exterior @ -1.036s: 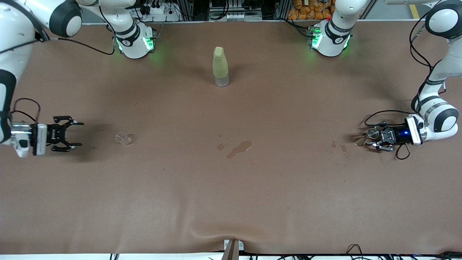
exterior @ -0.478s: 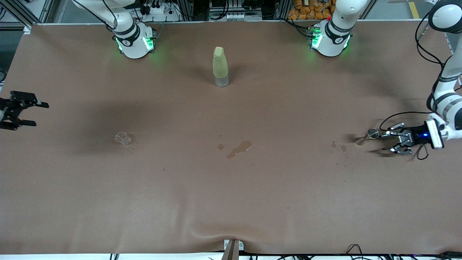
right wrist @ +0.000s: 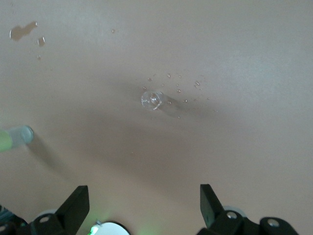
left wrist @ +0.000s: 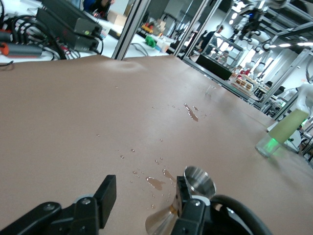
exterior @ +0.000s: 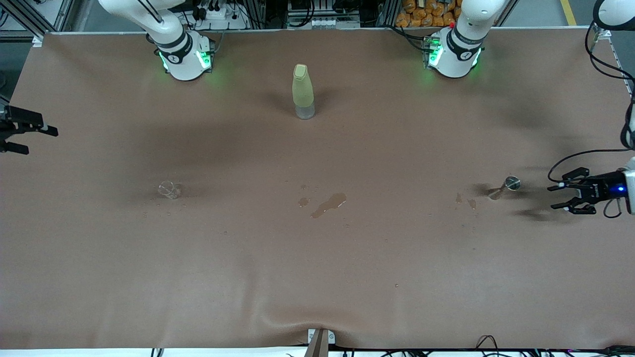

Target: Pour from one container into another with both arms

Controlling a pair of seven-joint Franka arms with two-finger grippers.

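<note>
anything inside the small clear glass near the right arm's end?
The clear glass looks empty, with droplets on the table around it. A thin film at its bottom cannot be ruled out.

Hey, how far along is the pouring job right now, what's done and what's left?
Pouring looks finished: the metal jigger and small clear glass both stand on the table, with spilled puddles between them. Nothing is in hand; the left pincer and right pincer are open and empty at the table's ends. Apparently only parking remains.
</note>
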